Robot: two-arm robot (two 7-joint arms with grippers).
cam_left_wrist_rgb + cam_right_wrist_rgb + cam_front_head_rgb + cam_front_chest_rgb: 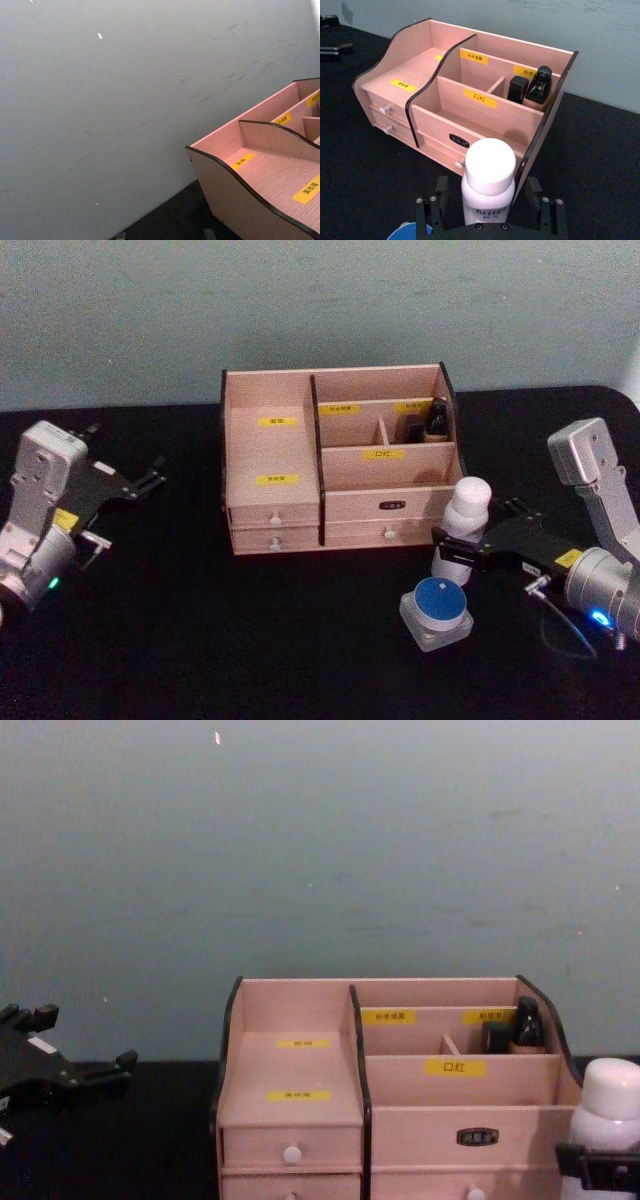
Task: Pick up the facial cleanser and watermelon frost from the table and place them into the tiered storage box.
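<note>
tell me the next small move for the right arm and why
Probably close the right gripper: its fingers straddle the upright white bottle with gaps either side, beside the tiered storage box. Left gripper sits parked, open.

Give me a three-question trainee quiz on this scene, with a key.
1. True or false: the open right pincer straddles the white-capped bottle.
2. The blue-lidded jar sits: A) in a drawer; B) on the table before the tiered storage box; C) on the top tier.
3. What stands in the box's rear right compartment?
Key: 1 true; 2 B; 3 dark bottles. The left pincer is parked left of the box.
</note>
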